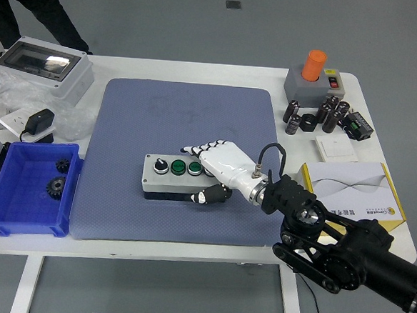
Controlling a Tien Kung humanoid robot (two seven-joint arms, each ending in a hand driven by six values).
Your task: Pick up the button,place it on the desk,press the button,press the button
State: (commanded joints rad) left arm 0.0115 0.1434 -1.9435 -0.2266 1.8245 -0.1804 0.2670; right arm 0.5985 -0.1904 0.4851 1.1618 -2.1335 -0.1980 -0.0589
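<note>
button box (171,177) sat mid blue mat (125,122) | right hand (218,173) letting go of its right end, thumb in front | blue bin (27,187) with gears off left | carton (349,189) right, print too small to read

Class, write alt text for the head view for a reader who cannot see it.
The robot's white right hand is letting go of the right end of a grey button box lying on a blue-grey mat. A blue bin with gears sits at left.
</note>
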